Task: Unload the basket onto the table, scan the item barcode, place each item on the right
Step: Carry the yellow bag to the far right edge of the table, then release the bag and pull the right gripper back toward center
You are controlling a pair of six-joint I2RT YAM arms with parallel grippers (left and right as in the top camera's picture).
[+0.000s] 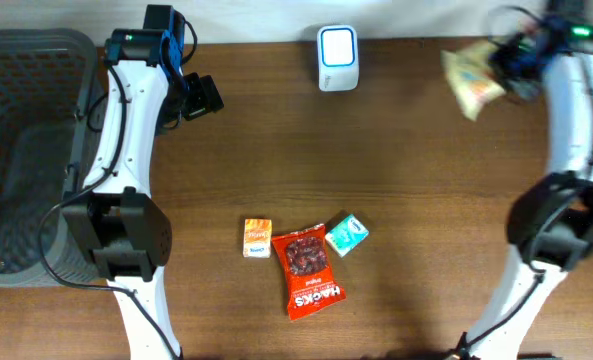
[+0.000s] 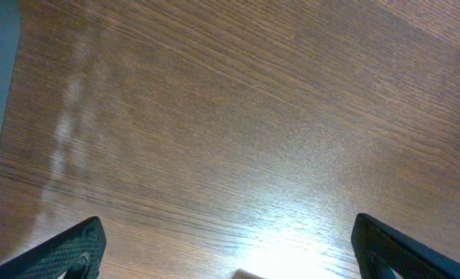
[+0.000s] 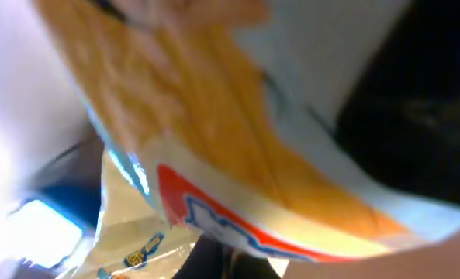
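Observation:
My right gripper is shut on a yellow snack packet and holds it in the air at the table's back right. Up close in the right wrist view the packet fills the picture, blurred, and the fingertips show at the bottom edge. No barcode shows on it. The white barcode scanner stands at the back middle, left of the packet. My left gripper hangs open at the back left over bare wood; its two dark fingertips sit wide apart with nothing between them.
A grey mesh basket stands at the left edge. Near the front middle lie a small orange box, a red snack pouch and a small teal packet.

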